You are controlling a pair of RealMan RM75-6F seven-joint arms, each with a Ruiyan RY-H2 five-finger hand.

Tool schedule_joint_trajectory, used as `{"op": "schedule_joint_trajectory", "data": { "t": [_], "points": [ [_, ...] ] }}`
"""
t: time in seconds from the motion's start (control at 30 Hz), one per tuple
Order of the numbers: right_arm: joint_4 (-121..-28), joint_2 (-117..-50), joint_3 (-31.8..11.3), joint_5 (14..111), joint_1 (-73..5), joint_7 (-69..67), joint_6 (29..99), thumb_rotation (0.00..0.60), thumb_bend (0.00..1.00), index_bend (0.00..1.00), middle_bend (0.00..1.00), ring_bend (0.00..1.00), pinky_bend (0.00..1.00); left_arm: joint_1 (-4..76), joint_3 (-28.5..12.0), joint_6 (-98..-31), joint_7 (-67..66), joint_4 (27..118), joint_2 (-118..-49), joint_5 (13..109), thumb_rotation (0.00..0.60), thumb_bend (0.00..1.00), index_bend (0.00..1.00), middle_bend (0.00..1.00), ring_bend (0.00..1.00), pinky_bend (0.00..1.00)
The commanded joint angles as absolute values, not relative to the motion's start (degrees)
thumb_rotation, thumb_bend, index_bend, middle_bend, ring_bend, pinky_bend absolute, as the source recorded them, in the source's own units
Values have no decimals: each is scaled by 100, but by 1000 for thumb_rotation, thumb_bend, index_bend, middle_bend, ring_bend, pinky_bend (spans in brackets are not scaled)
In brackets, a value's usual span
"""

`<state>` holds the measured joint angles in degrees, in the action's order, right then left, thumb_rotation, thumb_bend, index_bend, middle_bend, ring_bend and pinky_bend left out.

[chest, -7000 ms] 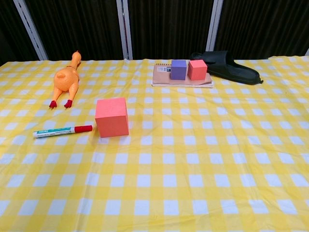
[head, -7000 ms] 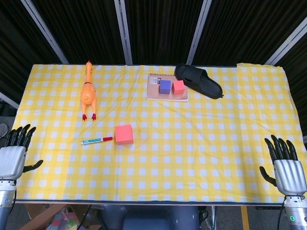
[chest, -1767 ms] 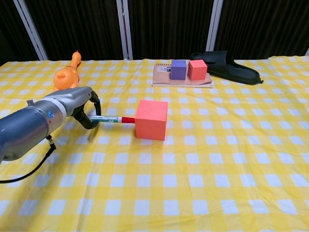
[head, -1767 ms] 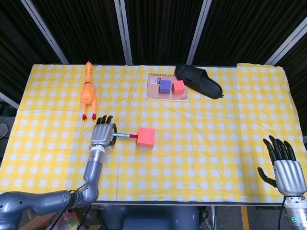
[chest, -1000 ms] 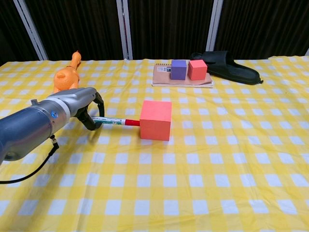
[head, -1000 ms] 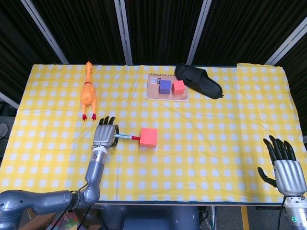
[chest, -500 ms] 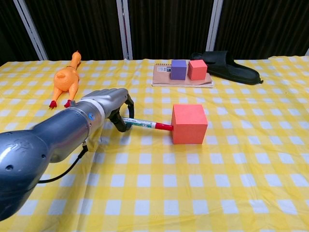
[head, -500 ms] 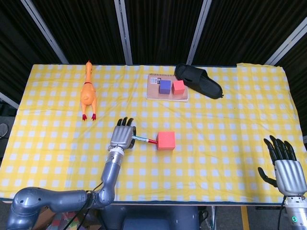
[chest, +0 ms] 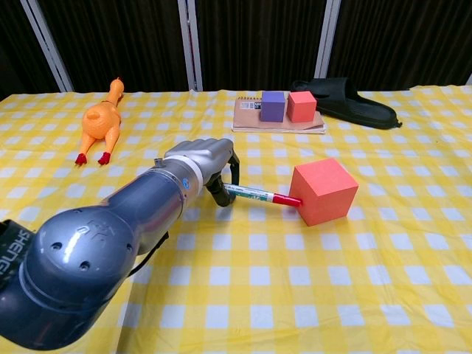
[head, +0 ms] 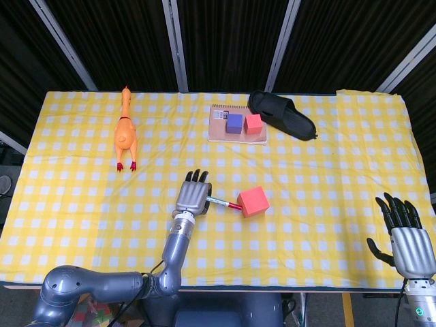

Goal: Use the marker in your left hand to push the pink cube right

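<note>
The pink cube (head: 253, 201) (chest: 324, 191) sits on the yellow checked cloth near the table's middle, turned a little askew. My left hand (head: 193, 196) (chest: 202, 166) grips a white marker (head: 222, 203) (chest: 261, 195) with a red cap, and the cap's tip touches the cube's left face. My right hand (head: 407, 240) hovers at the near right corner, fingers spread and holding nothing; the chest view does not show it.
A notebook (head: 237, 133) at the back carries a purple cube (head: 234, 122) and a small red cube (head: 253, 122). A black slipper (head: 281, 115) lies right of it. An orange rubber chicken (head: 125, 130) lies at the back left.
My left hand has moved right with the marker, and the pink cube has slid right ahead of it and rotated slightly. The right hand has stayed still.
</note>
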<state>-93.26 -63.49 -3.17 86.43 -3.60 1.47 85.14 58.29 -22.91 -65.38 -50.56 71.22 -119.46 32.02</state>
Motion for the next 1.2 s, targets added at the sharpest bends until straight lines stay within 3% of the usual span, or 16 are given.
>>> {"op": "schedule_joint_trajectory", "data": {
  "t": [0.03,0.53,1.2],
  "points": [
    [-9326,-6345,-320,8630,-358,133,8510,600,377,0,0,0,0,5879,-2327,-6558,-5098,7047,-12015,3172,600,524,538,81,0,76],
    [-9332,-6343,-313,8652,-336,138,8548,600,379,0,0,0,0,5659,-2282,-6810,-5142,7207,-11925,3095,600,523,538,85,0,76],
    [-9353,-6304,-312,8638,-328,39,8529,600,378,0,0,0,0,6564,-3122,-6537,-5039,5967,-12880,3086,600,523,534,95,0,76]
  ]
}}
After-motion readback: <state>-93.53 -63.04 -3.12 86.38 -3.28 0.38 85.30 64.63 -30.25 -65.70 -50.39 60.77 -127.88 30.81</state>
